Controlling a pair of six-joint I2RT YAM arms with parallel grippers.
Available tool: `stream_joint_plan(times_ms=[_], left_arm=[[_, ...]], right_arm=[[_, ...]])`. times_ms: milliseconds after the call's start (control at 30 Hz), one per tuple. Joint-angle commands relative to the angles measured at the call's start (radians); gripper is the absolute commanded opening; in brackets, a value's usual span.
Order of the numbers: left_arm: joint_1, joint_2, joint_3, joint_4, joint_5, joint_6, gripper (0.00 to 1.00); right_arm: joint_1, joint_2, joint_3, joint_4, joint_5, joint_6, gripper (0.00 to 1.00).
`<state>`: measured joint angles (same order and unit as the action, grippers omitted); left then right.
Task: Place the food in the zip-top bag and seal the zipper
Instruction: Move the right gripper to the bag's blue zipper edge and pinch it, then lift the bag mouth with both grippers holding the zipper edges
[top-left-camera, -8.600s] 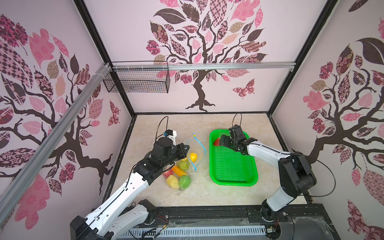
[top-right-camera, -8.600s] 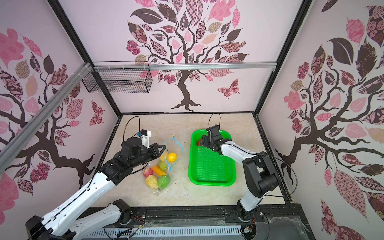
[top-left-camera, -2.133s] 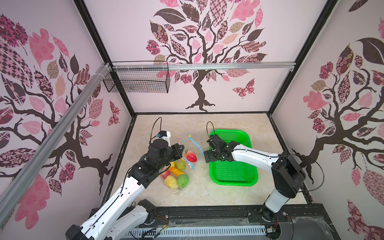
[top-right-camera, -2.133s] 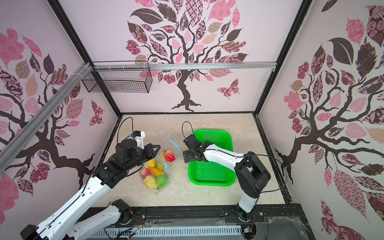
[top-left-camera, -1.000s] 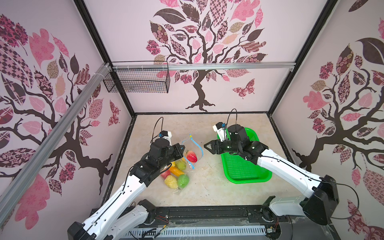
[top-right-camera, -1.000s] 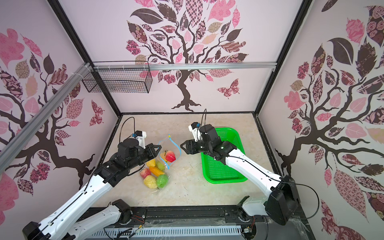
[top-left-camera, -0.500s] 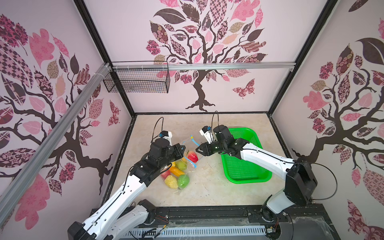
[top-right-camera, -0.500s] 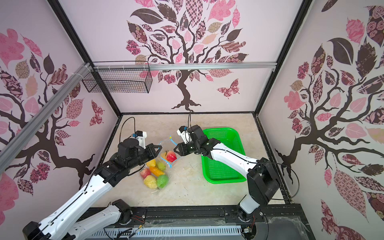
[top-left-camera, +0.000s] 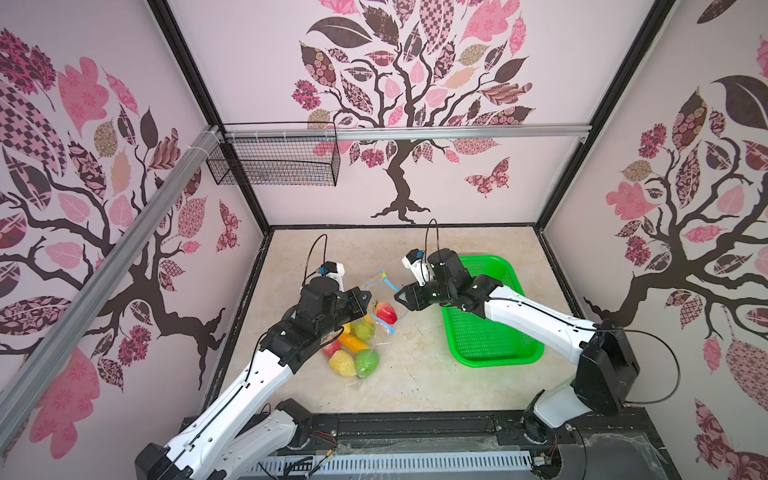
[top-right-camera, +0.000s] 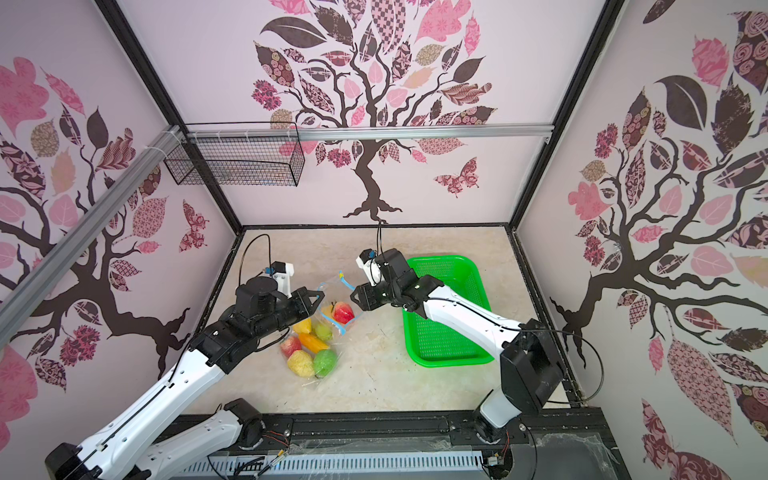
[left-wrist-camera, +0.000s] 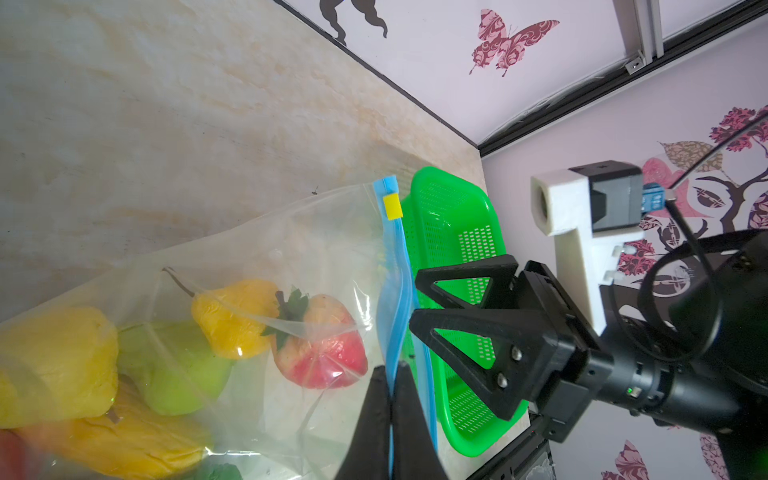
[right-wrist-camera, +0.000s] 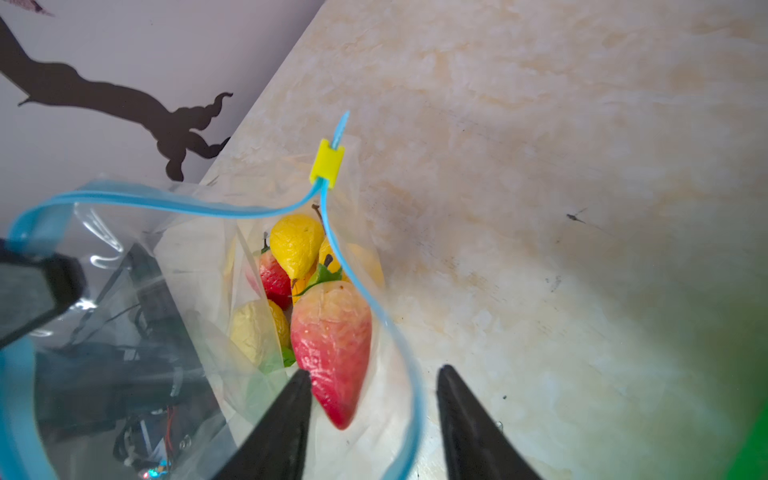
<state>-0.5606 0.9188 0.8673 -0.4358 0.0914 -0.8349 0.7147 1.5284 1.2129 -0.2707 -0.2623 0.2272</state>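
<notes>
- Left pincer (left-wrist-camera: 391, 370) clamped together on one lip of the zipper (left-wrist-camera: 395, 291).
- Right pincer (right-wrist-camera: 374, 370): jaws apart at the open mouth, gripping nothing.
- Zip-top bag (top-left-camera: 376, 291) lies on table (top-left-camera: 415, 386), left of green basket (top-left-camera: 494, 362).
- The food (top-left-camera: 352, 344) is inside it, strawberry (right-wrist-camera: 332, 340) nearest the mouth.
- Yellow slider (right-wrist-camera: 327, 162) at zipper's far end.

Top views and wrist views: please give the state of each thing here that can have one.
Clear crinkly plastic zip-top bag, mouth open, toy food inside.
Light-blue zipper strip, unsealed, its two sides apart.
Small yellow slider tab, at one end of the strip.
Green plastic mesh basket, no food seen in it.
Left gripper, shut on the zipper strip.
Right gripper, open at the bag's mouth.
</notes>
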Motion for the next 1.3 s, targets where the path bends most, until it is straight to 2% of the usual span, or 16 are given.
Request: stream_joint_plan(times_ms=[0,167,267,467,533,567,867,1067,1167,1267], left_arm=[[0.005,-0.007,-0.023,0.017,0.005,0.003,0.0],[0.004,-0.006,-0.022,0.019,0.01,0.003,0.0],[0.005,-0.01,-0.018,0.019,0.012,0.003,0.0],[0.005,-0.007,-0.016,0.019,0.013,0.003,0.0],[0.004,-0.007,-0.016,0.022,0.016,0.004,0.0],[0.005,-0.006,-0.014,0.024,0.016,0.003,0.0],[0.004,-0.002,0.021,0.024,0.029,0.016,0.0],[-0.004,-0.009,0.087,0.028,0.052,0.004,0.0],[-0.032,-0.016,0.124,0.038,0.037,-0.002,0.0],[-0.106,-0.019,0.166,0.049,-0.03,0.009,0.0]], right_arm=[[-0.003,-0.049,0.032,-0.038,0.1,-0.035,0.66],[-0.006,0.019,0.041,-0.022,0.023,-0.006,0.74],[-0.005,0.068,0.055,-0.004,-0.027,0.018,0.69],[-0.005,0.125,0.083,0.005,-0.114,0.035,0.27],[-0.004,0.116,0.085,0.008,-0.115,0.032,0.04],[-0.004,0.105,0.085,0.012,-0.113,0.031,0.0],[-0.005,0.039,0.134,-0.007,-0.118,0.007,0.0],[-0.004,0.008,0.264,-0.082,-0.091,-0.057,0.0],[-0.005,0.007,0.359,-0.13,-0.083,-0.1,0.0],[-0.005,0.021,0.444,-0.176,-0.089,-0.132,0.0]])
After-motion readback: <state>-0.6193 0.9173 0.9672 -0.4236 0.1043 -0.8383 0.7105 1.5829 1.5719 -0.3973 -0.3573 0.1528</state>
